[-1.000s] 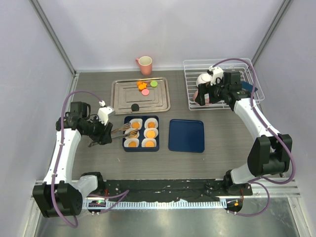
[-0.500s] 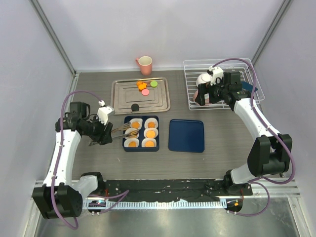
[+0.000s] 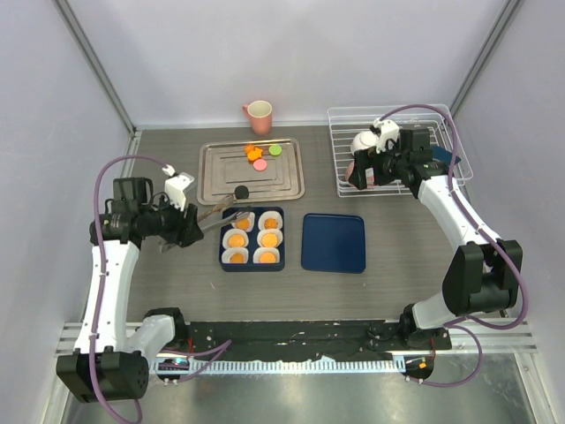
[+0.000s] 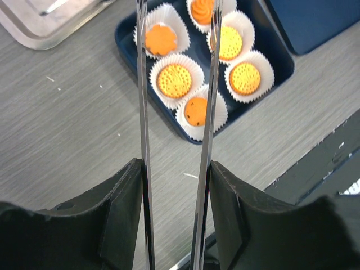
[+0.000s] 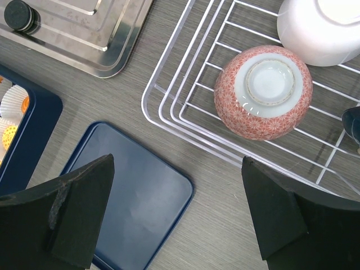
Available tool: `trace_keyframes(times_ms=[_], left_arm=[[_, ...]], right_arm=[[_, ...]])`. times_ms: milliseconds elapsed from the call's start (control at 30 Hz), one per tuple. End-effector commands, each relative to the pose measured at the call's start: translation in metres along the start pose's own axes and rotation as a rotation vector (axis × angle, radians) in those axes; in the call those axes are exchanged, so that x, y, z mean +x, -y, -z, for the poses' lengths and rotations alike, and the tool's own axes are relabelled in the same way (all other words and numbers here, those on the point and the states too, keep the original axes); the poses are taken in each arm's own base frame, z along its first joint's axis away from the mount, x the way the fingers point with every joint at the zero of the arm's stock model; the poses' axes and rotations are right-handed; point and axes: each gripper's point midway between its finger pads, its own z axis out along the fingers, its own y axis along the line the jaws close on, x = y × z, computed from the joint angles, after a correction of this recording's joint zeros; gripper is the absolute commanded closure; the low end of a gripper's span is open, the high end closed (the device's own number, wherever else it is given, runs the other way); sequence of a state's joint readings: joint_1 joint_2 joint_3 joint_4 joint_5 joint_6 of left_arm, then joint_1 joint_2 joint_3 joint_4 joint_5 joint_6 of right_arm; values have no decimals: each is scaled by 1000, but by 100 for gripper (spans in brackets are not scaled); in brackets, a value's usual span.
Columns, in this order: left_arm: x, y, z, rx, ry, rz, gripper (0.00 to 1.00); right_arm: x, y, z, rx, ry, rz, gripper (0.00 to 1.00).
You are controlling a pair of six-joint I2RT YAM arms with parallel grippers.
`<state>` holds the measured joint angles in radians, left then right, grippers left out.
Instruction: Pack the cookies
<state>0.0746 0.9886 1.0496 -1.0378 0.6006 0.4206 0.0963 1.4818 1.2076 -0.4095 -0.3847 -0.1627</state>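
While the left jaws grip tongs, cookies lie beyond them.

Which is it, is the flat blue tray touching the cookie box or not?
Apart. The top external view shows a strip of grey table between the cookie box and the flat blue tray.

The top edge cuts off the tongs and one cookie
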Motion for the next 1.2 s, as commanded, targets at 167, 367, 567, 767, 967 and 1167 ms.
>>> trace_keyframes(times_ms=[167, 367, 567, 767, 967, 1167], left_arm=[[-89, -30, 10, -127, 305, 86, 48], [-115, -60, 3, -212, 395, 97, 47], [-122, -100, -34, -242, 384, 157, 45], [-126, -143, -59, -351, 416, 225, 46], [-117, -178, -68, -499, 444, 269, 47], [-98, -205, -72, -639, 430, 286, 49]], right_arm=[[-25, -7, 16, -10, 70, 34, 0], [-26, -9, 17, -12, 75, 36, 0], [-31, -11, 21, -10, 89, 43, 0], [-36, -12, 27, -7, 109, 47, 0], [-35, -11, 25, -6, 103, 50, 0], [-33, -11, 24, -7, 98, 48, 0]])
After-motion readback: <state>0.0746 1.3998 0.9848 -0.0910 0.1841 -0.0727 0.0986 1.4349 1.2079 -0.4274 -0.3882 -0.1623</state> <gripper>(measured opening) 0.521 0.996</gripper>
